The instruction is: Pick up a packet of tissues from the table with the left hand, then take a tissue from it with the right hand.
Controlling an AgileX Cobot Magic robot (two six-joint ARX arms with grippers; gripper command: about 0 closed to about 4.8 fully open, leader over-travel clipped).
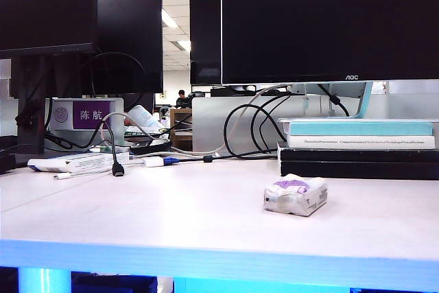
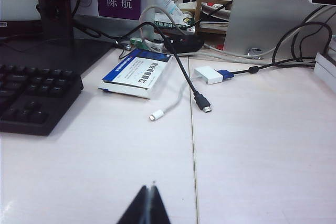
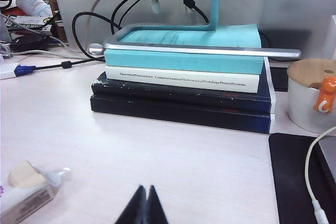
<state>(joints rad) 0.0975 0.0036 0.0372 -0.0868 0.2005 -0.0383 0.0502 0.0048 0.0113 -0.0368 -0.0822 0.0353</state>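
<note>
The packet of tissues (image 1: 295, 195) lies on the pale table (image 1: 171, 217), right of the middle and near the light-blue front edge. It is white crinkly plastic with a purple label. The right wrist view shows the packet (image 3: 23, 198) off to one side of my right gripper (image 3: 145, 187), with a cream-white tissue (image 3: 21, 173) poking out of its opening. My right gripper is shut and empty, a short way from the packet. My left gripper (image 2: 149, 187) is also shut and empty over bare table, and the packet is out of its view. Neither gripper shows in the exterior view.
A black keyboard (image 2: 31, 95), a blue-and-white box (image 2: 137, 72) and loose cables with plugs (image 2: 202, 103) lie ahead of the left gripper. A stack of books (image 3: 184, 85) under a monitor stand, a lidded cup (image 3: 312, 95), a black mat (image 3: 296, 177) and a white cable (image 3: 310, 182) lie ahead of the right gripper.
</note>
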